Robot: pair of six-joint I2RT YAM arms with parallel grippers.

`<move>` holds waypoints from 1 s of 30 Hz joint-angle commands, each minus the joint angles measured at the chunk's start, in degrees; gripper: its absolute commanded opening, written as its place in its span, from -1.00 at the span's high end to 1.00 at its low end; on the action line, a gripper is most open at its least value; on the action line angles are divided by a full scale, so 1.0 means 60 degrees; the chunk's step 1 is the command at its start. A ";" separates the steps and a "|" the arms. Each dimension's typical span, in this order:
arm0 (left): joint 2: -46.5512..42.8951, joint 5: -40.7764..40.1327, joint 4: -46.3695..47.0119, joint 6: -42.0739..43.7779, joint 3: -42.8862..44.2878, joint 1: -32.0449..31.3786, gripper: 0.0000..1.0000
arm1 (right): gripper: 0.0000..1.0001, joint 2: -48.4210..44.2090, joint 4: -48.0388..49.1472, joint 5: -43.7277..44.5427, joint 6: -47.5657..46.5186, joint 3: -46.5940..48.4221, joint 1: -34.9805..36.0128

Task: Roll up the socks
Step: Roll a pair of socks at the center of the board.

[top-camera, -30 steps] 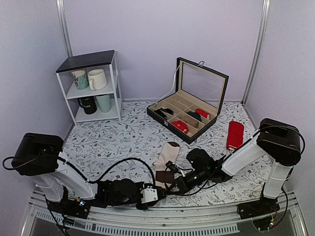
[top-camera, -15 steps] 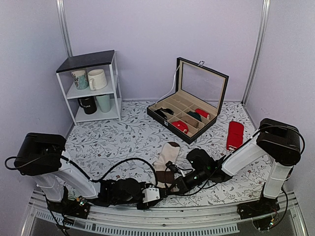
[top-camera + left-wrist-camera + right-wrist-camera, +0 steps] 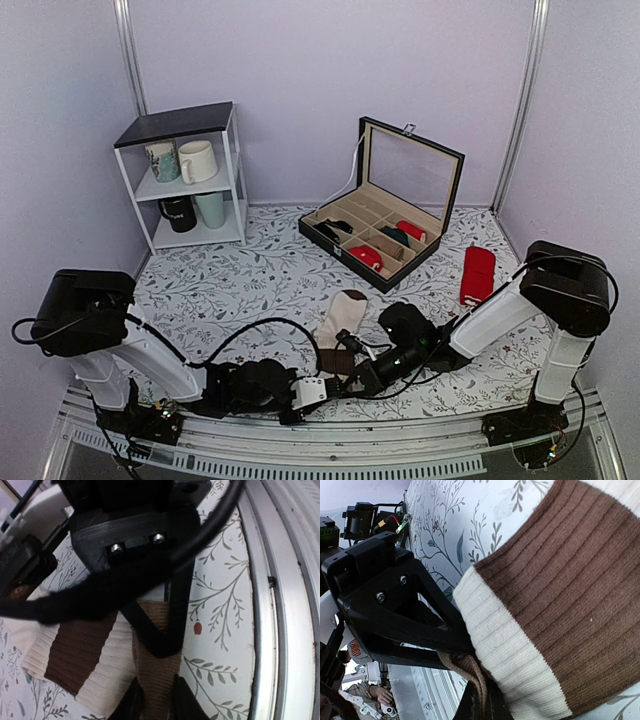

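Observation:
The socks (image 3: 342,315) lie flat near the table's front edge, brown-tipped toe pointing away and brown band toward the arms. In the left wrist view their cream and dark brown bands (image 3: 85,650) lie to the left, and the tan end (image 3: 156,680) fills the gap of my left gripper (image 3: 156,702), whose fingers press it from both sides. My right gripper (image 3: 482,705) is shut on the same tan end, pinching its folded edge beside the cream band (image 3: 505,650). From above, the left gripper (image 3: 324,387) and right gripper (image 3: 346,372) meet at the socks' near end.
An open compartment box (image 3: 340,215) holding small rolled bundles stands behind. A red pair (image 3: 478,273) lies at the right. A white shelf (image 3: 190,125) with mugs is at the back left. The metal rail (image 3: 280,630) runs along the table's near edge, close to both grippers.
My left gripper has stayed at the socks' near end and its jaws have narrowed onto the tan band. The right gripper has kept its pinch and place.

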 commanded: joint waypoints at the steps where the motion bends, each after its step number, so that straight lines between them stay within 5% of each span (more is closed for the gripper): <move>1: 0.0222 0.0448 -0.0577 -0.0665 0.0092 0.0234 0.85 | 1.00 0.0582 -0.1593 0.0288 -0.0066 -0.0430 0.0049; 2: 0.0220 0.0458 -0.0586 -0.0837 0.0067 0.0248 1.00 | 0.98 0.0546 -0.1594 0.0298 -0.0076 -0.0421 0.0051; 13: -0.0499 0.1915 -0.2669 -0.3751 0.0119 0.0655 1.00 | 0.53 -0.1329 -0.1232 0.1730 -0.1717 -0.0510 0.0054; 21: -0.0142 0.3237 -0.2888 -0.4756 -0.0121 0.1032 1.00 | 0.18 -0.4350 0.2624 0.3683 -0.5056 -0.3300 0.0785; 30: 0.0498 0.3899 -0.2705 -0.4793 0.0027 0.1166 1.00 | 0.18 -0.3245 0.3126 0.4652 -0.7989 -0.2818 0.2107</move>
